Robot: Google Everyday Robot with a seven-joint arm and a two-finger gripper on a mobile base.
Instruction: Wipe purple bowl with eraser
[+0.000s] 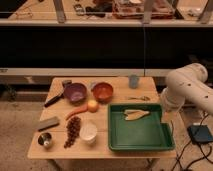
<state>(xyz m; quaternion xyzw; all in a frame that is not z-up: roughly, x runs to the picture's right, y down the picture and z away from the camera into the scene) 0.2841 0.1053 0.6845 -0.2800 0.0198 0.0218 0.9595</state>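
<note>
Wooden counter [116,83] with tray, two bowls and eraser; white robot arm [190,90] at its right edge.
Green tray [142,134] fills the right half. Purple bowl [75,92]: round, shallow, plastic-looking, back left, just beside an orange-red bowl [103,91] of like size. Eraser [48,123]: flat dark-grey felt-like block, near the left edge, in front of the purple bowl and apart from it; steel cup [45,140] near it. Pincer: hidden by the arm, over the counter's right side, spread, holding nothing.
</note>
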